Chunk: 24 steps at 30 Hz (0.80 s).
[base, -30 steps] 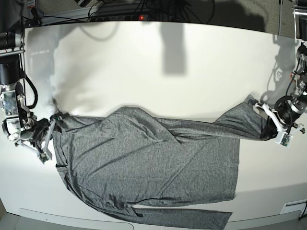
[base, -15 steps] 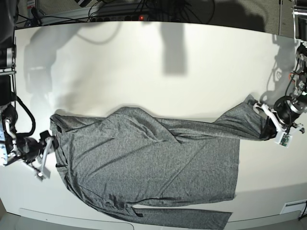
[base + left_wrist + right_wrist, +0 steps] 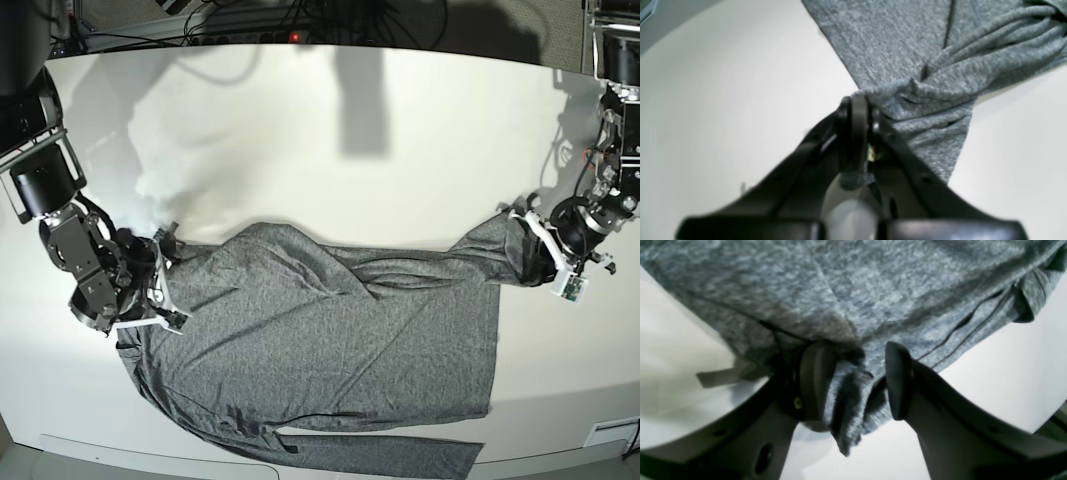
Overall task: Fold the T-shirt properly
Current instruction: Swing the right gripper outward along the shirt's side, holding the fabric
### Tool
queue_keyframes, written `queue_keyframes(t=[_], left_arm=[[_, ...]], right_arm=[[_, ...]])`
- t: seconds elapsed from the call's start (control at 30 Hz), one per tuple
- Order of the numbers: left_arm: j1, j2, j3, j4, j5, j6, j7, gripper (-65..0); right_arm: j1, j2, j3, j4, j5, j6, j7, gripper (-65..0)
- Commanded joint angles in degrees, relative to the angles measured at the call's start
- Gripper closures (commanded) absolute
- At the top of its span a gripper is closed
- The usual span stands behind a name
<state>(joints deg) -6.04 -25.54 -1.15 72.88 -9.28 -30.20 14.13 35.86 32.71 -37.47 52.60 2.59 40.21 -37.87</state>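
Grey T-shirt [image 3: 320, 340] spread mostly flat across near half of white surface [image 3: 330, 150], one long sleeve trailing along near edge. Left pincer [image 3: 858, 106] pressed together on a bunched fold at shirt's edge, cloth gathered into creases there and drawn out toward that end. Right pincer [image 3: 857, 380] spread, fingers [image 3: 815, 380] either side of a hanging fold at shirt's opposite end, not clamping it.

No readable text, labels, brands or numbers anywhere, plain grey T-shirt [image 3: 330, 340], bare white table [image 3: 400, 150]
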Motion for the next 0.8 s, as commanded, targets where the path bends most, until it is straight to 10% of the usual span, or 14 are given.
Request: queue_keyframes(t=[0.0, 0.4, 0.77], left_arm=[[-1.22, -0.85, -0.52, 0.79, -0.59, 0.17, -1.31, 0.0], [-0.83, -0.85, -0.55, 0.7, -0.59, 0.17, -0.07, 0.0], [-0.48, -0.83, -0.55, 0.7, -0.61, 0.17, -0.11, 0.0]], right_arm=[[2.21, 1.14, 0.74, 1.86, -0.46, -0.21, -1.14, -28.2], [0.48, 7.28, 0.74, 18.32, 21.77, -0.21, -18.56, -24.8], [-8.39, 6.78, 0.72, 18.27, 4.31, -0.21, -3.32, -24.8]])
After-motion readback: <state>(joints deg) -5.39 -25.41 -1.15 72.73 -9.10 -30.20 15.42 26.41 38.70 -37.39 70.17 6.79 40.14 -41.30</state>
